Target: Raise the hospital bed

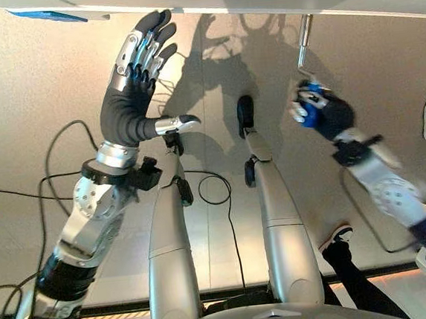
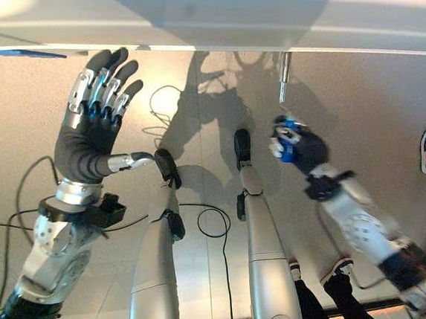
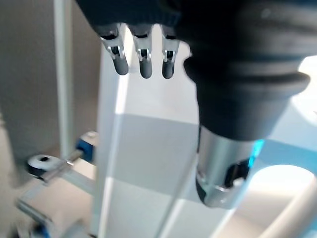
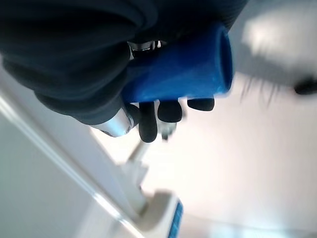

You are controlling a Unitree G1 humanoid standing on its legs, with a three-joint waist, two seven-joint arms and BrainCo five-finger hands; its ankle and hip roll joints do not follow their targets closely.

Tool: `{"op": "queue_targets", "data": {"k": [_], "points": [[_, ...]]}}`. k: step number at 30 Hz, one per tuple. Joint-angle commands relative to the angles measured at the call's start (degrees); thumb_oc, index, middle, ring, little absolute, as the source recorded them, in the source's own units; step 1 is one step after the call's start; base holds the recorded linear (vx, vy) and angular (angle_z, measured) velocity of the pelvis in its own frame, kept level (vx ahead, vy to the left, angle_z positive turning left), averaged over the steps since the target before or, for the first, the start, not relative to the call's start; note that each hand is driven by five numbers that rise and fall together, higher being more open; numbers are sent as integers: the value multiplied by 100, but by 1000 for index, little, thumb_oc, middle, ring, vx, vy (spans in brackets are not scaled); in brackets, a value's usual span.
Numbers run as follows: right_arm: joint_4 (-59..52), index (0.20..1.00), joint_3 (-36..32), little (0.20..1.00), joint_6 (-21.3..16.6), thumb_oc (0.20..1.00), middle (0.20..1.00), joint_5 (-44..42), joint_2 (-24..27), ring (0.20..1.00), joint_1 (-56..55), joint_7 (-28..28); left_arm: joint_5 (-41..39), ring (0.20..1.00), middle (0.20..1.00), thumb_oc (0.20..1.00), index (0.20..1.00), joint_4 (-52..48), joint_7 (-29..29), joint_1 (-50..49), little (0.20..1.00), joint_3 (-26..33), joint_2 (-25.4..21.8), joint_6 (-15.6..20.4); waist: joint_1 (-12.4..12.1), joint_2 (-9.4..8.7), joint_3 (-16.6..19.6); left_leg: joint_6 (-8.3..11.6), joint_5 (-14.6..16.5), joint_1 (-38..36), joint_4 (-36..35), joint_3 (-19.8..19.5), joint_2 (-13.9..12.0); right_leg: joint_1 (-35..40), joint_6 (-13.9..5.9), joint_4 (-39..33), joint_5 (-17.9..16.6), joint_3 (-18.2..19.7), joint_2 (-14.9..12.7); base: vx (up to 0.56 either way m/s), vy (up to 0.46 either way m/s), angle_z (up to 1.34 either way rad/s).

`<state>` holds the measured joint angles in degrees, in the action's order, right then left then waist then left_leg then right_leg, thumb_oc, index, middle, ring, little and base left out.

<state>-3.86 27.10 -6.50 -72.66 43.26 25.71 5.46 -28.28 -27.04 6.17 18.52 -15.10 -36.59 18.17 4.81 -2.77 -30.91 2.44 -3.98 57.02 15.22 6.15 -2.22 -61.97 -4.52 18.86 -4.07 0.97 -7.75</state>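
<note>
My right hand (image 2: 295, 146) has its fingers curled tight round the blue cylindrical crank grip (image 4: 181, 69), just below the pale hospital bed frame (image 2: 208, 18). I see my left hand (image 1: 133, 77) spread flat open, holding nothing, raised beside the frame's edge.

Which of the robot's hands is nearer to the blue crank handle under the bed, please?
The right. The right hand is curled round the blue crank handle below the bed frame; the left hand is raised open, well off to the side.

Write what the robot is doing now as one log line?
right hand: shut on blue crank handle | left hand: open, raised, idle | bed frame: above
</note>
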Motion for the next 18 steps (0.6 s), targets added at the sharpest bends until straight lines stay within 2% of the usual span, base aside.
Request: {"op": "queue_targets", "data": {"k": [1,6,10,16,17,18], "points": [[-1135,200,731,200,-148,200,200,470,-560,200,486,739,-39,1000,1000,1000,1000,-302,76,-129,1000,-31,215,227,-98,229,112,109,257,-49,278,-465,98,375,-439,-118,-8,-306,-22,0,0,0],[-791,200,909,200,-160,200,200,708,-931,200,884,594,-13,1000,1000,1000,1000,-258,129,-94,1000,-99,345,207,-171,280,112,96,275,-79,262,-477,107,395,-431,-123,-3,-333,-45,3,5,3],[49,200,921,200,-272,200,200,1051,-1419,200,1371,208,-92,1000,1000,1000,1000,-204,178,17,1000,-170,474,228,-257,348,112,84,283,-102,254,-492,117,424,-425,-146,-2,-329,-57,3,4,2],[1036,200,768,200,-329,200,200,1529,-1782,200,1843,-235,-153,1000,1000,1000,1000,-221,224,8,1000,-200,554,209,-341,408,112,74,300,-103,266,-495,122,413,-415,-140,10,-319,-58,0,0,0],[1715,200,646,200,-390,200,200,1628,-2002,200,2096,-525,-240,1000,1000,1000,1000,-229,262,1,1000,-219,568,232,-393,451,112,69,304,-92,277,-491,125,400,-408,-131,17,-331,-59,0,0,0],[1724,200,646,200,-393,200,200,1628,-2008,200,2103,-522,-240,1000,1000,1000,1000,-229,262,1,1000,-216,564,232,-393,448,112,69,305,-89,278,-492,124,397,-408,-131,16,-332,-58,0,0,0]]}}
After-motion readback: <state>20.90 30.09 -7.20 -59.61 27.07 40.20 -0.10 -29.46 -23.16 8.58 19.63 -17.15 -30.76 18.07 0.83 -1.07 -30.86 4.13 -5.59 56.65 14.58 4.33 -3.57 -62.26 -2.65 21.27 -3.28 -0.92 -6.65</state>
